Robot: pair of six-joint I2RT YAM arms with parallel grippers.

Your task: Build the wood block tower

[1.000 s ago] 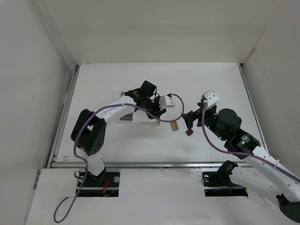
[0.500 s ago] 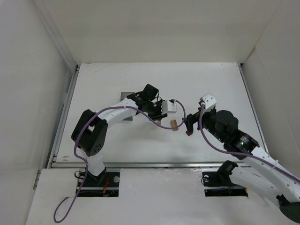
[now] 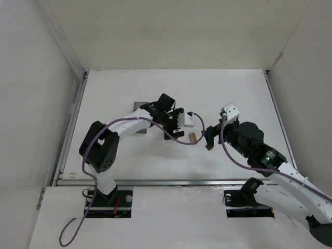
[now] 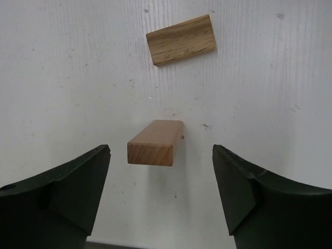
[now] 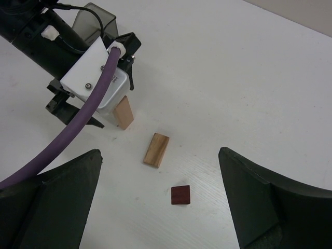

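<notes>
Our left pincer (image 4: 161, 151) stands open astride one tan block (image 4: 155, 142), gripping nothing. The second tan block (image 4: 180, 40) and the reddish-brown block (image 5: 180, 195) lie apart on the bench (image 5: 259, 78), unstacked. Our right pincer (image 5: 160, 154) gapes wide, empty.

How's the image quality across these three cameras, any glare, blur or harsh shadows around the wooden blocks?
Top external: even light, no glare; the flat tan block is only a speck. Left wrist: grain on the upright tan block is sharp, shadows faint, the left gripper's fingers dark and featureless. Right wrist: the dark red block is crisp; the near purple cable looms oversized.
</notes>
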